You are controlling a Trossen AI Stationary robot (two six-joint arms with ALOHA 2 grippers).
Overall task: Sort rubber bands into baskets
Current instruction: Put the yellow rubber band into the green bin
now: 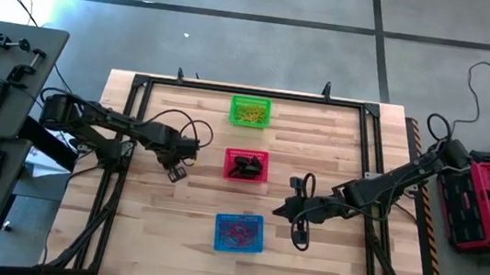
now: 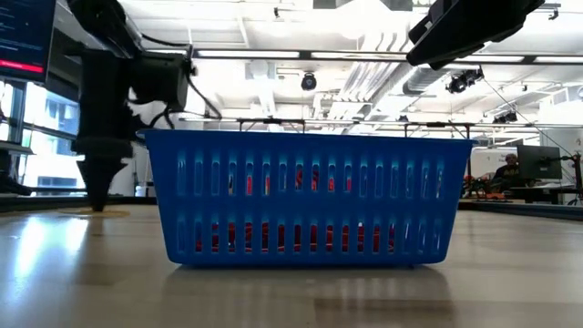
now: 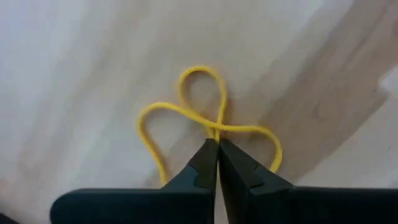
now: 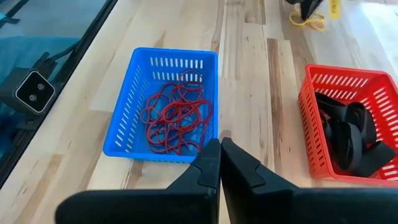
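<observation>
From above, the left arm reaches in from the table's left edge, its left gripper (image 1: 176, 172) pointing down at bare wood left of the red basket (image 1: 247, 166). The right arm stretches in from the right, and the right gripper (image 1: 287, 207) hangs over open wood to the right of the red basket and the blue basket (image 1: 240, 233). The green basket (image 1: 251, 111), holding yellow-tan bands, sits farthest; the three mesh baskets form a column down the middle, with wide planks free on both sides.

At table height, the blue basket's slotted plastic wall fills the centre, red bands showing through; the left gripper's tip meets the tabletop far left.

The left wrist view shows the fingers (image 3: 202, 165) pinched shut on a yellow rubber band (image 3: 199, 115), a thin loop folded into three lobes on pale wood.

The right wrist view shows those fingers (image 4: 208, 165) closed on nothing, near the blue basket's tangle of red rubber bands (image 4: 177, 118), with black rubber bands (image 4: 348, 137) in the red one.
</observation>
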